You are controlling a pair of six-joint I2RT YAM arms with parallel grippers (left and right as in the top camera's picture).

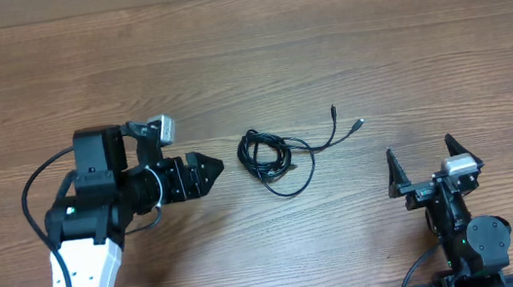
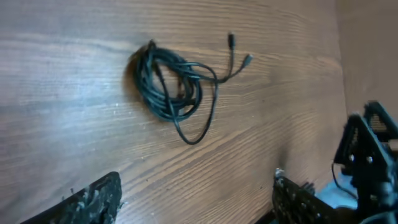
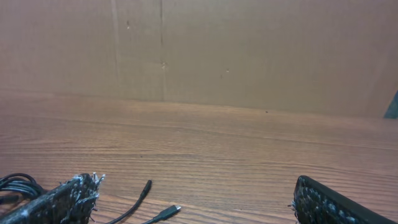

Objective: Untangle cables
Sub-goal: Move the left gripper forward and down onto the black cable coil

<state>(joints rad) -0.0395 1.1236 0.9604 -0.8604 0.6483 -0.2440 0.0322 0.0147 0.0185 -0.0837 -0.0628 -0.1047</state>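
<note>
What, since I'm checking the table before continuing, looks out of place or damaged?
Only the cables: they lie as a tangled black coil in the middle of the table, loops crossing over each other, with two plug ends trailing out of it. Nothing looks spilled or broken.

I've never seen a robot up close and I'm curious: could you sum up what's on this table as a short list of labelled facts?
surface: wooden table
cables: thin black cords in one tangled bundle, lying mid-table
plug ends: two, trailing out of the bundle on the right arm's side
left hand: open, empty, pointing at the bundle, not touching it
right hand: open, empty, set apart from the cables
</note>
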